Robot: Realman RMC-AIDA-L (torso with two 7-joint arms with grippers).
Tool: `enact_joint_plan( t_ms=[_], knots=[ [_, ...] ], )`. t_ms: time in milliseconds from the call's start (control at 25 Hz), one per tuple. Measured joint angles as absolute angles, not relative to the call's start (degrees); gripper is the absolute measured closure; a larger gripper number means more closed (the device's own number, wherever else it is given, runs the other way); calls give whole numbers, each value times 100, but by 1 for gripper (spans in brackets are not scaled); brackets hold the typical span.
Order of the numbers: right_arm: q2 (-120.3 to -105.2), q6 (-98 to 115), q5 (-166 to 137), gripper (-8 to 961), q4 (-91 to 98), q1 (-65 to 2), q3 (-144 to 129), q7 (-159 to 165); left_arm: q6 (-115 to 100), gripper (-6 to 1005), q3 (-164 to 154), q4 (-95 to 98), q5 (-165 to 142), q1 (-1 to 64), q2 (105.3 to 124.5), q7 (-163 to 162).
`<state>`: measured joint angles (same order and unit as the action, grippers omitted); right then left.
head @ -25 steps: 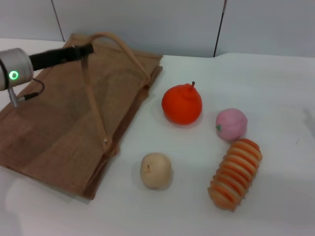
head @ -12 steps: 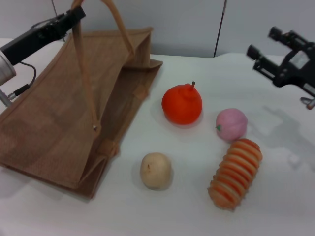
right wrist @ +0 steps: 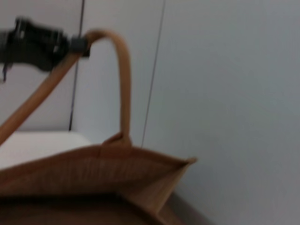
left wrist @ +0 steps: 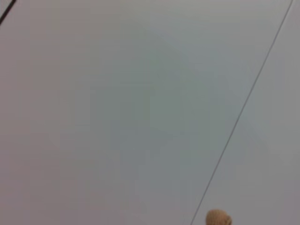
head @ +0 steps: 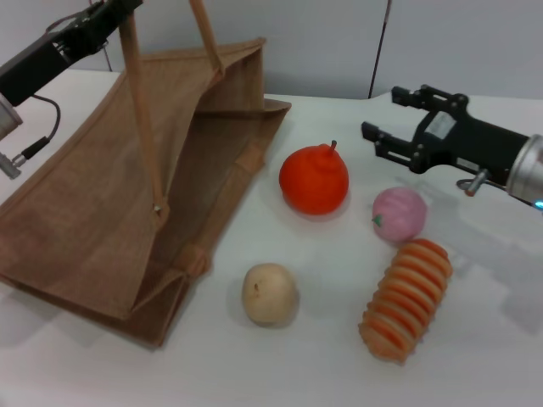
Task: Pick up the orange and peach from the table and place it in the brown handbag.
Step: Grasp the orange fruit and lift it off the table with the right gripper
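Note:
The brown handbag lies at the left with its mouth pulled open toward the fruits. My left gripper is shut on one loop handle and holds it high at the top left. The orange sits right of the bag. The pink peach sits right of the orange. My right gripper is open and empty, hovering above and behind the peach, just right of the orange. The right wrist view shows the bag, its raised handle and the left gripper.
A pale beige round fruit lies in front of the orange. A long orange-striped ridged loaf lies in front of the peach. The white table ends at a grey wall behind. The left wrist view shows the wall and a tan tip.
My left gripper raised the handle higher, opening the bag's mouth wider. My right arm came in from the right and now hovers near the orange and peach.

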<state>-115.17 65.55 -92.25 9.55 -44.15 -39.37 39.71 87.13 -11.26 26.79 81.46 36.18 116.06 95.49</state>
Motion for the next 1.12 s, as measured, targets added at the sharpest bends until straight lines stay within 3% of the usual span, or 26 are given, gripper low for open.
enact_joint_plan(
  t_ms=[1120],
  knots=[
    [-11584,4764,-10914,255,315,-5710,-4164,5072,8929,881,-1127,2504,8226,3844,11608,9603]
  ],
)
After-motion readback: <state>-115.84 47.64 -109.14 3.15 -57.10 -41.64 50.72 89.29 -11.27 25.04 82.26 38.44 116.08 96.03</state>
